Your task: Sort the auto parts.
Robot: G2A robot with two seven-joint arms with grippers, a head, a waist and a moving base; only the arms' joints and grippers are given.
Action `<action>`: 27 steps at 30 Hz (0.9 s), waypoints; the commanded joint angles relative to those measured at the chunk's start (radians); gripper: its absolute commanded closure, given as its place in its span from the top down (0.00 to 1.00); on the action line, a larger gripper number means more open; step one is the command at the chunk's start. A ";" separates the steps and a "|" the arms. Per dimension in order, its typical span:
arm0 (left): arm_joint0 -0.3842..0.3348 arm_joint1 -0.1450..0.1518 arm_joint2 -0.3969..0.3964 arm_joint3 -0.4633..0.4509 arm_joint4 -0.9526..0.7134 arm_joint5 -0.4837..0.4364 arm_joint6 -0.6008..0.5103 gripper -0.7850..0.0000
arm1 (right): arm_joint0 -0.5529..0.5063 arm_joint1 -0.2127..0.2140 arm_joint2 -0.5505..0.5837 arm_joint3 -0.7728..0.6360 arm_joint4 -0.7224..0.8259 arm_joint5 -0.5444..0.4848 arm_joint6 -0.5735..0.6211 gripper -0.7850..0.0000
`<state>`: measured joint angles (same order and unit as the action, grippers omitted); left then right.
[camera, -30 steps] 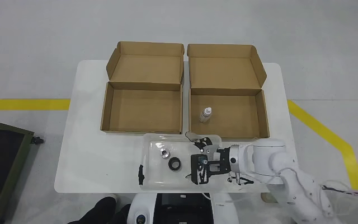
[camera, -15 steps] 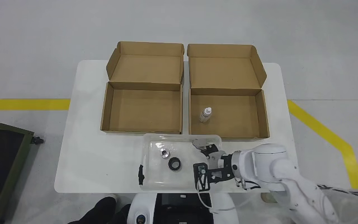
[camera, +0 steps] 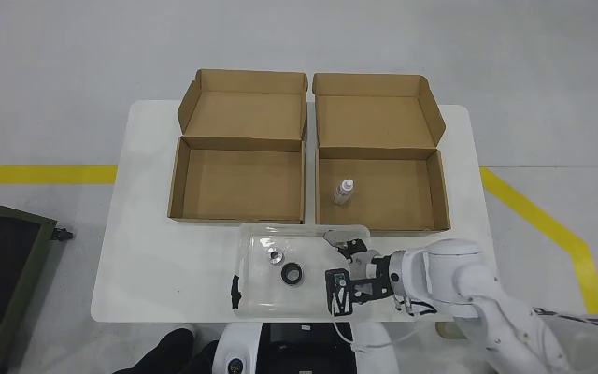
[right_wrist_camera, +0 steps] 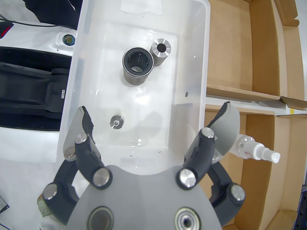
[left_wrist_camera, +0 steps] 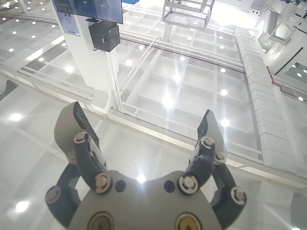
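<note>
Auto parts (camera: 293,274) lay unsorted in clear bin (right_wrist_camera: 206,48).
Black bearing (right_wrist_camera: 138,65), steel bushing (right_wrist_camera: 161,51) and small stud (right_wrist_camera: 117,122) sat inside bin. Right pincer (right_wrist_camera: 155,111) hovered above bin, spread, probably lining up on stud. Left pincer (left_wrist_camera: 142,111) spread, turned upward, likely parked.

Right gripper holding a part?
No: the right gripper hangs open with nothing in its grasp over the clear bin, and the black bearing sits on the bin floor.

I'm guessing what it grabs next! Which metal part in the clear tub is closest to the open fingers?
The small flat disc, lying alone just ahead of the right fingers. The black-ringed bearing and silver sleeve stand together farther off.
</note>
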<state>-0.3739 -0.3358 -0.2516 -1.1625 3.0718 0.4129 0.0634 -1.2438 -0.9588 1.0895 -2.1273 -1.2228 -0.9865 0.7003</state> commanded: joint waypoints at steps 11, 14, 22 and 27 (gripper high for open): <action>0.000 0.000 0.000 0.000 0.000 0.000 0.000 1.00 | 0.002 0.013 -0.014 -0.008 -0.019 -0.026 0.022 1.00; 0.000 0.000 0.000 0.000 0.000 0.000 0.000 1.00 | 0.010 0.016 -0.029 -0.001 -0.022 -0.026 0.039 1.00; 0.000 0.000 0.000 0.000 0.000 0.000 0.000 1.00 | 0.045 0.022 -0.086 0.025 -0.006 -0.026 0.094 0.90; 0.000 0.000 0.000 0.000 0.000 0.000 0.000 1.00 | 0.078 0.023 -0.131 0.048 0.004 -0.022 0.112 0.78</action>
<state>-0.3739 -0.3358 -0.2516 -1.1625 3.0718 0.4129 0.0634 -1.1726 -0.9361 0.9673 -2.0835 -1.2183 -1.0104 0.8103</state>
